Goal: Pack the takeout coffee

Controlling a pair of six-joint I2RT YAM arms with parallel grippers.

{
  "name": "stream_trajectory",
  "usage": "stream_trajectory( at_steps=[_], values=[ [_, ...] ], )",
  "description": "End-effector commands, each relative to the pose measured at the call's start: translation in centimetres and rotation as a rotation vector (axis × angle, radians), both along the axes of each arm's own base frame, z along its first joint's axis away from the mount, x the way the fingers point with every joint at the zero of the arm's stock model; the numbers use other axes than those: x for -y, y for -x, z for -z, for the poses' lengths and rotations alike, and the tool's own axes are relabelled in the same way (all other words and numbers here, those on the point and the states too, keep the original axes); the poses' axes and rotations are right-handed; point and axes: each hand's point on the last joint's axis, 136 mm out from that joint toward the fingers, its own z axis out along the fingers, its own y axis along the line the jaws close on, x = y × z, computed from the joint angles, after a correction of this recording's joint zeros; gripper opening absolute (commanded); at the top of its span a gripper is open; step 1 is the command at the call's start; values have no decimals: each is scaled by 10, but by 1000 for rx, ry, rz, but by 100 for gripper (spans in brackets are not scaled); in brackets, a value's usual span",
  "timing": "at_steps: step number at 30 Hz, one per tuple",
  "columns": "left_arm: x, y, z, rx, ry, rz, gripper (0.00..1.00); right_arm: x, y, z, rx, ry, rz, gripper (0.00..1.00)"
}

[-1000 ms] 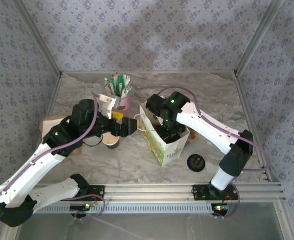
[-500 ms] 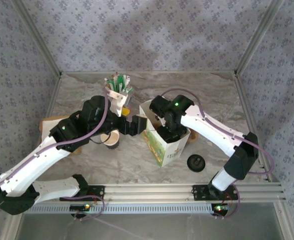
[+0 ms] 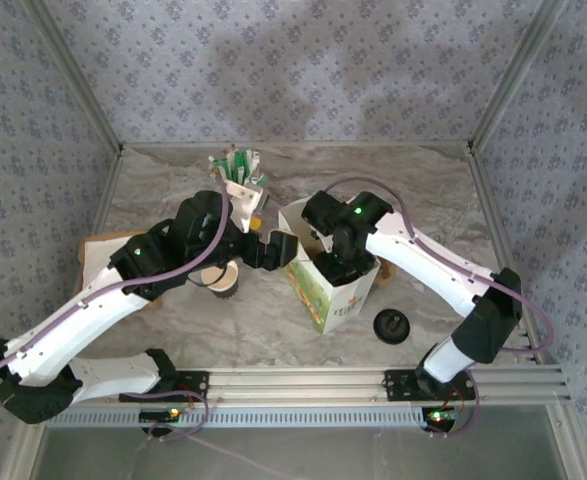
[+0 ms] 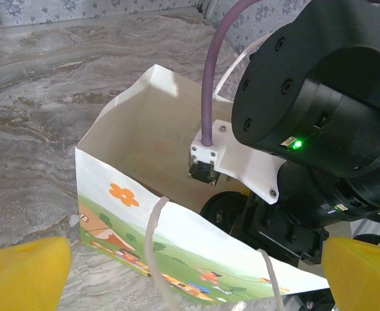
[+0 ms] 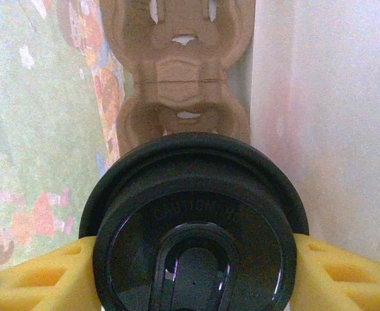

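Right wrist: takeout coffee (image 5: 193,227) inside bag (image 5: 319,97)

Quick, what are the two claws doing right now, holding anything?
Left claw: open, holding nothing.
Right claw: closed on the takeout coffee, down inside the bag.

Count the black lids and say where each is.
2. One loose black lid lies on the table right of the white bag; the other tops the takeout coffee that the right gripper holds inside the bag. More may be hidden.
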Motion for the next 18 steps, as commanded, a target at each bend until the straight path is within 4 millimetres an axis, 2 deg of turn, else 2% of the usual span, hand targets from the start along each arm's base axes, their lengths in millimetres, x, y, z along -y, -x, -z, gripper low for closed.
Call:
stream_trajectory(
  at_steps=[1,18],
  values=[
    [-3,0,-6,22,-1,-11,99,2,3,-2,-2,-15,-5,57],
    [-6,-1,9,2,-7,-36,100,2,-4,0,78,-32,-9,57]
  ],
)
